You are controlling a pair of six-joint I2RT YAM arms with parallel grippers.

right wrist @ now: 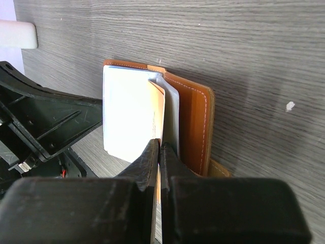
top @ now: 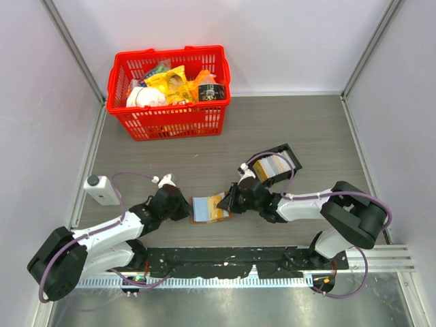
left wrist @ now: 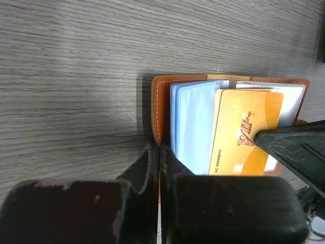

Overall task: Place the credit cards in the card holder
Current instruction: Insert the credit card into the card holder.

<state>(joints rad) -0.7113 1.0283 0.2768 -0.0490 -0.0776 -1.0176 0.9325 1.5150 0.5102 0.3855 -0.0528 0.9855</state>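
The brown leather card holder (top: 201, 208) lies open on the table between my two grippers, its clear light-blue sleeves showing. My left gripper (top: 181, 204) is shut on its left cover edge; in the left wrist view the jaws (left wrist: 160, 152) pinch the brown leather (left wrist: 161, 109). My right gripper (top: 232, 199) is shut on a yellow-orange VIP card (left wrist: 242, 134) that lies over the sleeves. In the right wrist view its jaws (right wrist: 160, 145) clamp the card's thin edge beside the brown cover (right wrist: 195, 122). More cards (top: 270, 167) stand in a black box tray (top: 291, 155).
A red basket (top: 170, 92) full of packaged goods stands at the back left. A small white device (top: 101, 189) lies at the left edge, also in the right wrist view (right wrist: 18, 34). Grey walls close in both sides.
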